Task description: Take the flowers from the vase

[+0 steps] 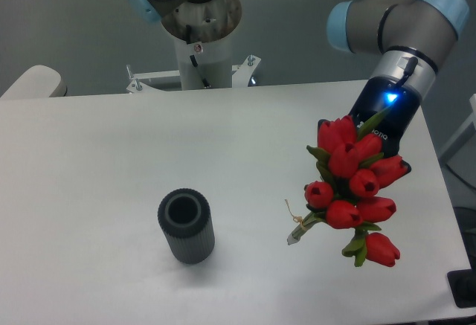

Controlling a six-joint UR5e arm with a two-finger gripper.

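Observation:
The flowers (352, 184), a bunch of red tulip buds with green leaves, hang tilted over the right part of the table, their tied stem end (297, 234) pointing down-left well above the tabletop. My gripper (366, 163) is behind the buds, its fingers hidden by them, and it carries the bunch. The vase (186, 225), dark grey, ribbed and empty, stands upright at the front left of centre, well apart from the bunch.
The arm's base column (199, 31) rises behind the table's far edge. A pale rounded object (31, 82) sits at the far left. The table's right edge (439, 191) lies just beyond the bunch.

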